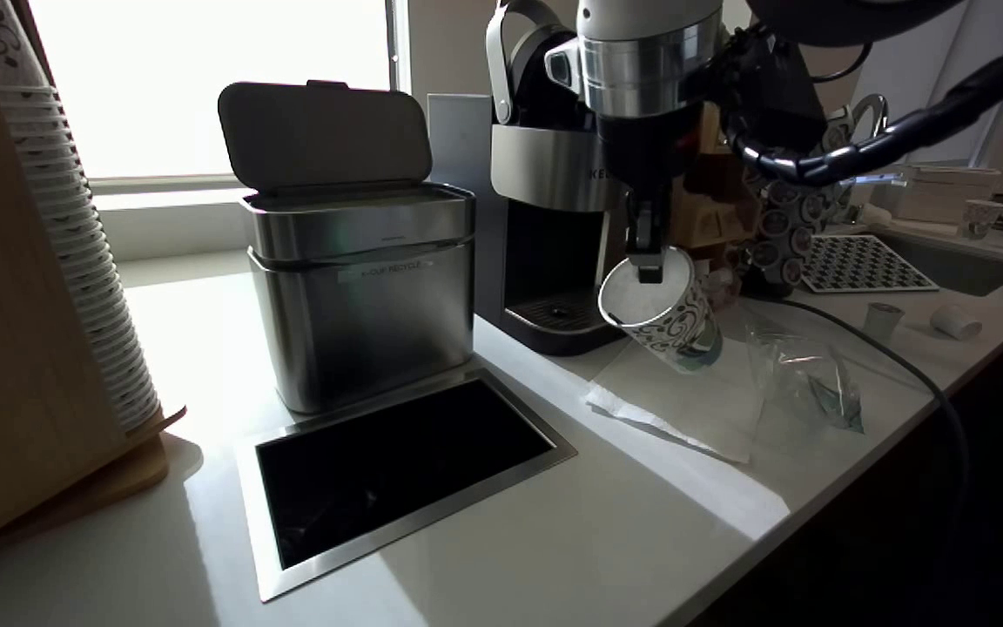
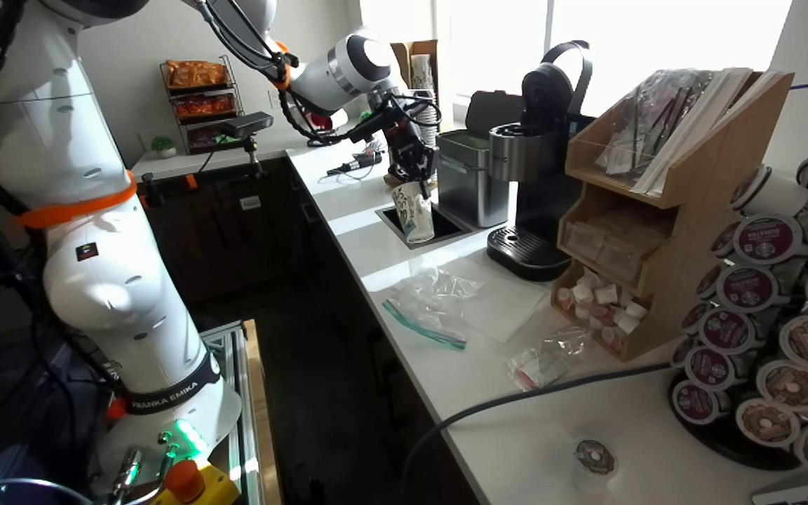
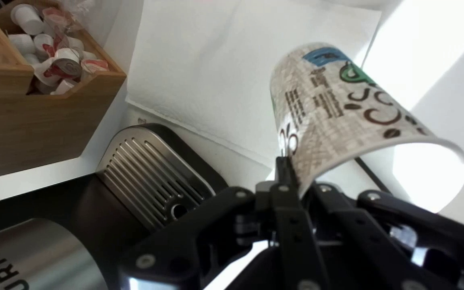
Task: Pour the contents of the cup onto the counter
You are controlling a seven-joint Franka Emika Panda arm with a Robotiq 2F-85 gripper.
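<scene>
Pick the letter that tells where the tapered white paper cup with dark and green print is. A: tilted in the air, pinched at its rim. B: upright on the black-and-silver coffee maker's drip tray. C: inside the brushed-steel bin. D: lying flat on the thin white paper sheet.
A, since the tapered white paper cup hangs aslant above the broad white countertop, its rim caught in the black mechanical hand.

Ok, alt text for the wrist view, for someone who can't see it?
The gripper pinches a patterned paper cup at its rim, mouth toward lower right. Beyond lies a white sheet on the counter; at left, a coffee maker with drip tray and a wooden organizer holding small tubs.
</scene>
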